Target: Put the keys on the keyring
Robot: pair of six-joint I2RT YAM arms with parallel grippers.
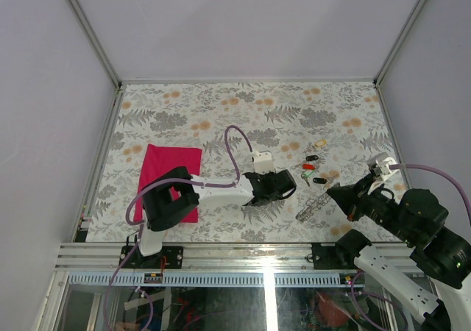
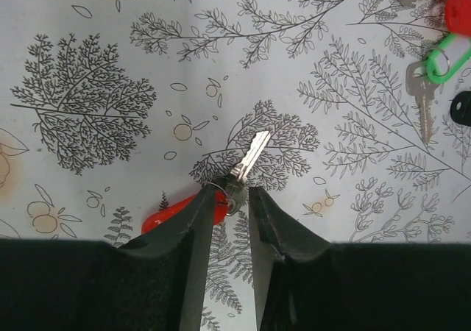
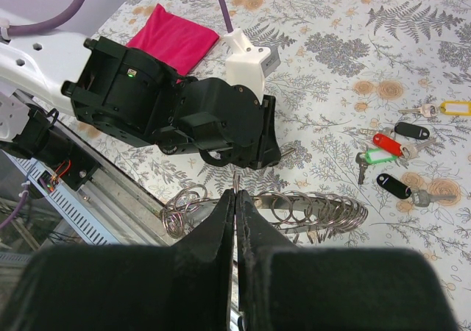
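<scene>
1. The left gripper is closing on a red key right where the metal meets its red head. In the left wrist view the metal part points to 1 o'clock.
2. The right gripper has its fingers pressed tight on the keyring. A thin bit of wire sticks up between the tips.
3. The keyring is a silver string of many small wire rings. In the top view it is at 4 o'clock from the left gripper, high above the table.
4. The other keys lie loose on the table at 12 o'clock from the keyring, apart from it. The right wrist view shows their heads: yellow, black, red, green, black.
5. The left wrist view shows the left gripper's key well. In the top view it is too small to see.
6. The top view shows a pink cloth at 9 o'clock from the left gripper.
</scene>
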